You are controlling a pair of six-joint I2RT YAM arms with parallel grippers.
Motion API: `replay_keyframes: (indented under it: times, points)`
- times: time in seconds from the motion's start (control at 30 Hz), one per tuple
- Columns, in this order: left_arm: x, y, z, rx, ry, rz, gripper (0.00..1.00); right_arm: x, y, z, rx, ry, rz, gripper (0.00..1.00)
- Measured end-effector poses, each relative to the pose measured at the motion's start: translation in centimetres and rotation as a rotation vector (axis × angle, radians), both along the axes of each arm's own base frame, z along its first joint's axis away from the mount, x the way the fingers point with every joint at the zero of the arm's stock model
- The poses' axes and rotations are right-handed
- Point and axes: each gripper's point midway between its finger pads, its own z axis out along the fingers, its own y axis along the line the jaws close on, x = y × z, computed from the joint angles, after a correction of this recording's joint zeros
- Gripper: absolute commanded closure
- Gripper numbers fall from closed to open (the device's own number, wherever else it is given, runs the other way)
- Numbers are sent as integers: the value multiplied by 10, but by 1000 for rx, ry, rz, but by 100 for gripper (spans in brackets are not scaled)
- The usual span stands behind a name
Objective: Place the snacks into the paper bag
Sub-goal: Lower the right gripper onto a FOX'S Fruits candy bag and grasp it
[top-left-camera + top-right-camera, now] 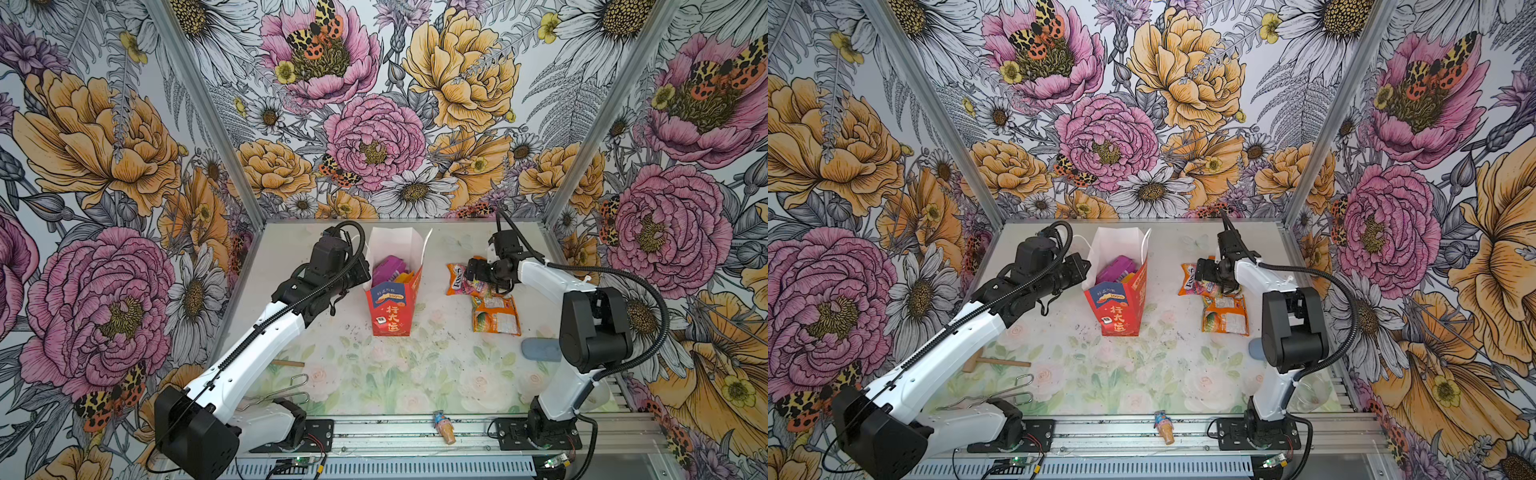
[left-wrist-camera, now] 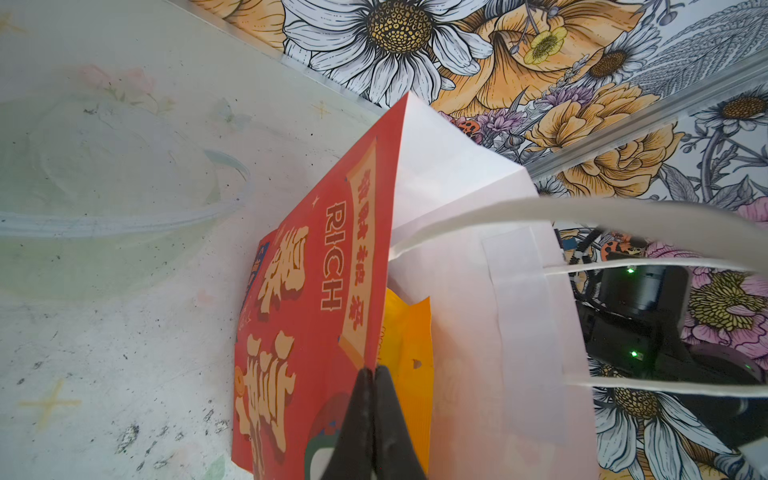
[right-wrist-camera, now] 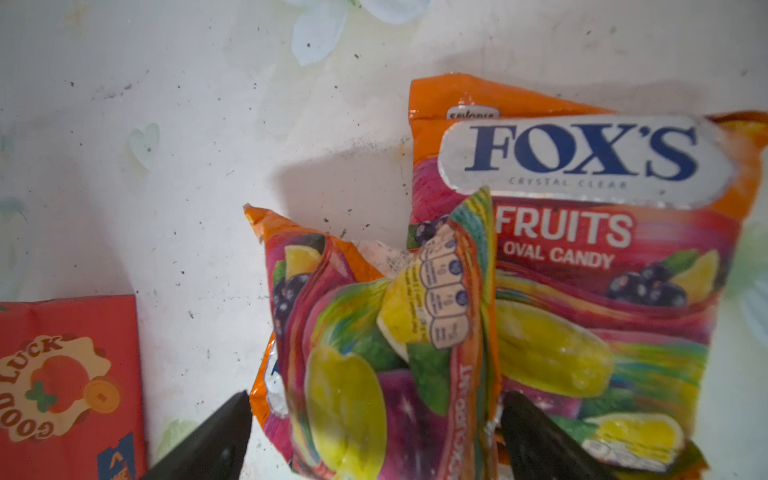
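Jaws of the left gripper point(image 2: 374, 376) are pressing shut on the red rim of the paper bag point(image 1: 395, 307), pinching one side of its gaping mouth. Jaws of the right gripper point(image 3: 376, 395) are standing wide apart, straddling a crumpled multicolour packet point(image 3: 353, 316). One finger is touching that packet's edge, and whether the packet is lifted cannot be told.

Both arms are reaching over the pale floral desk point(image 1: 374, 374). The bag is standing upright toward the back of it, between the two arms, and its white upper part is rising behind the red printed front. A purple packet point(image 1: 388, 266) and a yellow-orange packet point(image 2: 409, 332) are sitting inside, their tops showing above the red edge.

Three snacks are outside the bag, on the right arm's side and apart from the bag. Largest is an orange-and-white packet point(image 1: 496, 318), which is lying flat and nearest the front. Behind it an orange FOX'S packet point(image 1: 456, 278) is lying face up, with the crumpled multicolour one overlapping it under the right gripper and touching the orange-and-white packet.

A wooden mallet point(image 1: 992, 362) and a bent wire tool point(image 1: 286, 390) are resting by the left arm. A small ice-cream-cone toy point(image 1: 444, 426) is lying on the front rail.
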Motion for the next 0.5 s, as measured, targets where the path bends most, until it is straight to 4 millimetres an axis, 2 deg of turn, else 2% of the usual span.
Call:
replay_keyframes:
  times: [0.17, 0.5]
  points:
    - [0, 0, 0, 0, 0, 1, 100, 2, -1, -5, -14, 0, 12, 8]
    - [0, 0, 0, 0, 0, 1, 100, 9, 10, -10, 2, -39, 53, 27]
